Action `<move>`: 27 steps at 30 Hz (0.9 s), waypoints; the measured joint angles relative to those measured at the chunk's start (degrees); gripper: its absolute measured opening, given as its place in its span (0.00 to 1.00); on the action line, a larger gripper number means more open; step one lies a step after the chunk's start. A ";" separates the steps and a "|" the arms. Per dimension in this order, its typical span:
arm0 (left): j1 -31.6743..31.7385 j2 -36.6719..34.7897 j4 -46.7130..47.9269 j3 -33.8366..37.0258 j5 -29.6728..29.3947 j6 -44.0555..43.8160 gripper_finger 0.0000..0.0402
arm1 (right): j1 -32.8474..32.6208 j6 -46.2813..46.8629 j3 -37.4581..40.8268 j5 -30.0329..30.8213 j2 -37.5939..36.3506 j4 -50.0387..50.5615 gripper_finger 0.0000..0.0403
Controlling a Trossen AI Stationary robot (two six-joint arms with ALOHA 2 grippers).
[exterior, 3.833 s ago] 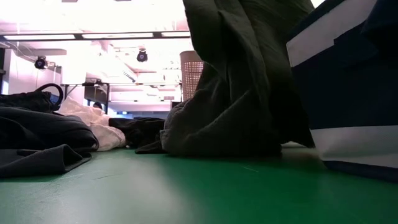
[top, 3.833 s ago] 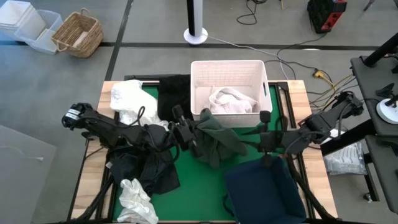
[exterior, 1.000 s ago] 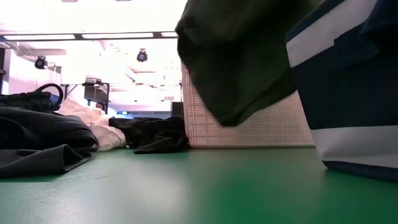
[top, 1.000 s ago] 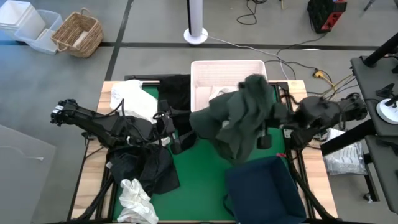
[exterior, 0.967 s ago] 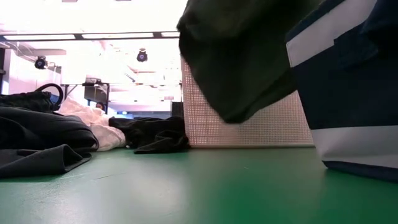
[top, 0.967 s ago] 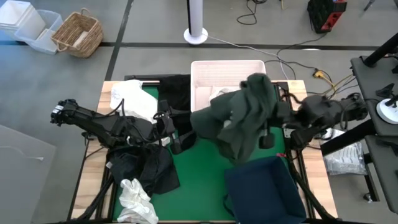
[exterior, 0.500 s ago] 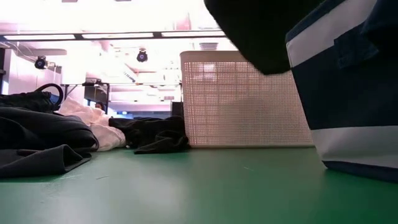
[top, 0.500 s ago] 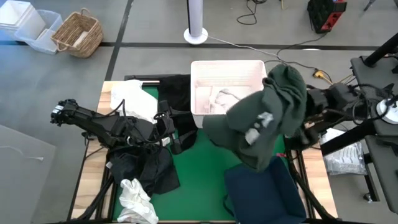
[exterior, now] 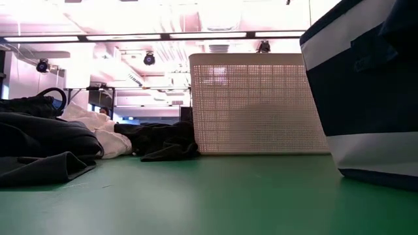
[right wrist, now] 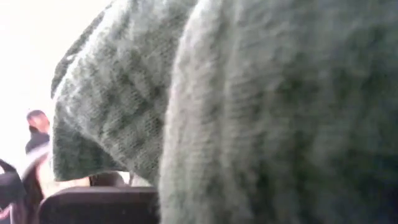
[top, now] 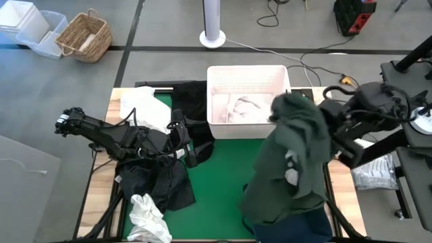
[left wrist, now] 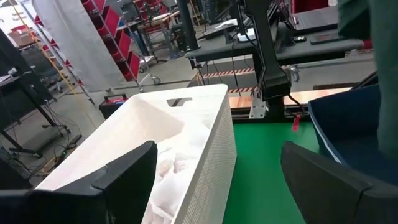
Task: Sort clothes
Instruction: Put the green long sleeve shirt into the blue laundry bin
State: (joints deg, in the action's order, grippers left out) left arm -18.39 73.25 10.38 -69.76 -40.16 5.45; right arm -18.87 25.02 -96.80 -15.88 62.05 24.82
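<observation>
A dark green garment [top: 293, 162] hangs from my right gripper [top: 300, 106], which is buried in the cloth's top and shut on it. The garment drapes over the dark navy bin [top: 307, 228]; whether its lower end touches the bin, I cannot tell. My left gripper [left wrist: 217, 186] stands open and holds nothing, at the table's left beside a heap of black clothes [top: 158, 182]. White clothes lie at the far left [top: 140, 109], at the near left [top: 148, 217] and inside the white bin [top: 246, 74]. My right gripper holds the dark green garment by a bunched part at its top [top: 291, 104]; the cloth itself hides the fingers and the place of contact. The garment hangs slack below the gripper and fills the right wrist view [right wrist: 267, 112].
The white bin [exterior: 258, 104] stands at the far middle, with the navy bin [exterior: 366, 91] near right of it. A black garment [top: 189, 101] lies left of the white bin. Bare green mat [top: 223, 182] shows between the clothes heap and the navy bin.
My right gripper has carried the dark green garment up, then from over the white bin toward the table's right and near edges. The garment has left the low view and now hangs over the navy bin.
</observation>
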 joint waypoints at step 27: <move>0.00 0.00 0.24 0.02 0.02 -0.65 0.78 | -6.14 22.72 -17.99 -1.11 15.80 54.52 0.04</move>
State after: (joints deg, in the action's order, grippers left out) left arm -18.39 73.25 10.62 -69.73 -40.14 4.80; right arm -25.02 47.74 -114.78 -16.99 77.84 79.34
